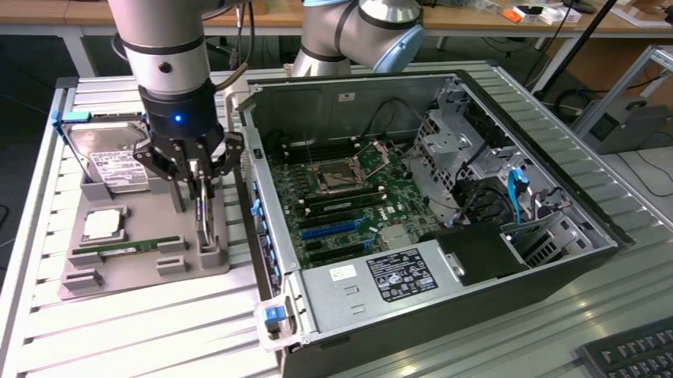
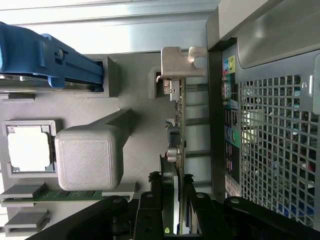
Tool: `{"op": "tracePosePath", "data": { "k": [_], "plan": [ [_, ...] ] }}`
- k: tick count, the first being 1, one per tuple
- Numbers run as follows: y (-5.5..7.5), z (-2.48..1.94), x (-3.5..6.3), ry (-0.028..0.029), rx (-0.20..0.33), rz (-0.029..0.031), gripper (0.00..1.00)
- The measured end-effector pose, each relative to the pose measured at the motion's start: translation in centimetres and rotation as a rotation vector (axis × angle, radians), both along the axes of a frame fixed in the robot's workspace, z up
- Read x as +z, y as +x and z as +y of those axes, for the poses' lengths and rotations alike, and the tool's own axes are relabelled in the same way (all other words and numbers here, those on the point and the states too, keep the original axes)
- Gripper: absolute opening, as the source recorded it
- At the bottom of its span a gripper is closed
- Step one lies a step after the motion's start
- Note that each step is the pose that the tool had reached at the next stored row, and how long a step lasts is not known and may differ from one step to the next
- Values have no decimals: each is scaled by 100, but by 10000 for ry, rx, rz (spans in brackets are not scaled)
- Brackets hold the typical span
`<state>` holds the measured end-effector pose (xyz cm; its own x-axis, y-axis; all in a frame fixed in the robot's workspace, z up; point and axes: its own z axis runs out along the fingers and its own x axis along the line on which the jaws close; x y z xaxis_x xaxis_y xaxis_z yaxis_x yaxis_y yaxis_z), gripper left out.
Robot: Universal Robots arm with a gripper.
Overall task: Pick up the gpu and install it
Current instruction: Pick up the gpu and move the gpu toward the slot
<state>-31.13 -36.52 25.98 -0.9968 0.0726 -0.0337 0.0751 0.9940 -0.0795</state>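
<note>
The gpu (image 1: 207, 224) stands on edge in a slot of the grey holder tray (image 1: 137, 272), just beside the open computer case (image 1: 589, 228). In the wrist view the gpu (image 2: 176, 125) is a slim card seen edge-on, with its silvery bracket at the far end. My gripper (image 1: 198, 197) reaches straight down onto the card's top edge. Its black fingers (image 2: 154, 210) lie against both faces of the card, and the gripper (image 2: 172, 182) is shut on it. The card still sits in the holder.
The holder also carries a hard drive (image 1: 110, 165) in a blue caddy, a CPU (image 1: 102, 224) and a green RAM stick (image 1: 126, 248). Inside the case lies the motherboard (image 1: 347, 205) with blue slots. A keyboard corner (image 1: 631, 354) is at the exterior view's lower right.
</note>
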Motion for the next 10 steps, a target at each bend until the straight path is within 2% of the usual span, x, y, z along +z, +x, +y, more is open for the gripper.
{"op": "tracePosePath", "data": {
  "k": [10],
  "plan": [
    [0,0,25,0,0,0,27]
  ]
}}
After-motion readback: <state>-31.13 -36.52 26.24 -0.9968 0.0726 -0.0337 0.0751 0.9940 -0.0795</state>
